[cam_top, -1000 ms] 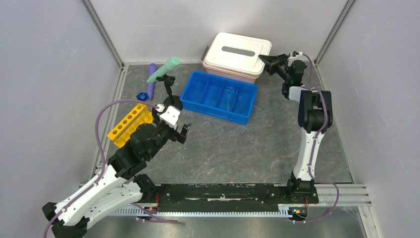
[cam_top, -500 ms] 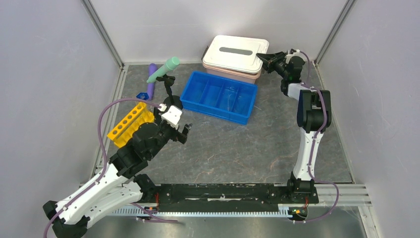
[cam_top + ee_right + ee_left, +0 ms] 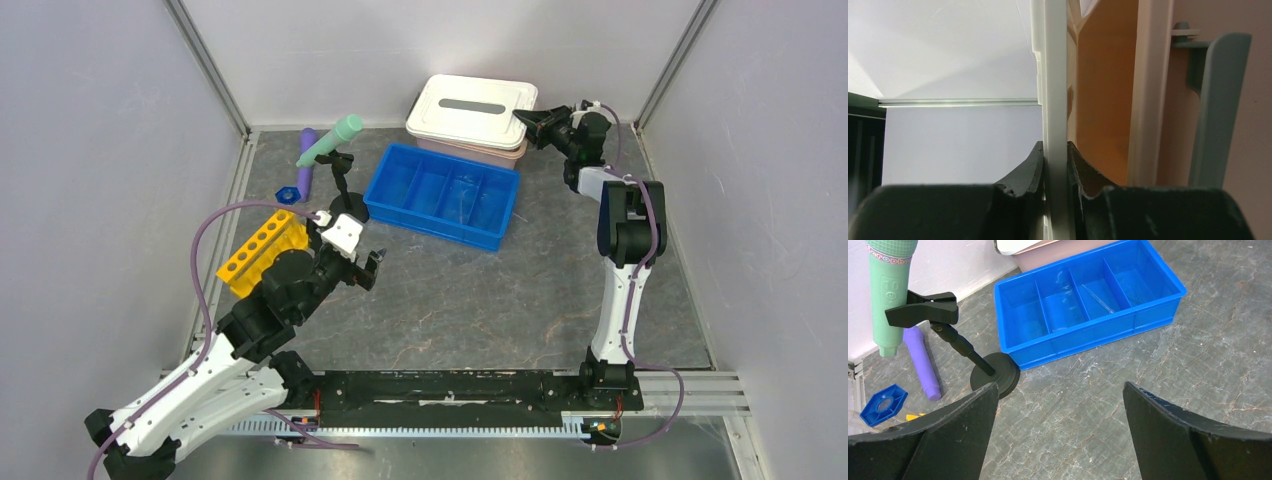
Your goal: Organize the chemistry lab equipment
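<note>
My right fingers pinch the thin edge of the white plastic lid from both sides. This lid belongs to the pink rectangular bin at the far side of the grey table. My left fingers are spread fully wide, hold nothing and hover above the table. In front of them stands the black clamp stand, which grips the mint-green plastic tube. The purple tube and the blue hexagonal base of a clear measuring cylinder lie beside the stand, left of the blue divided tray. The yellow holed tube rack is close to my left arm.
</note>
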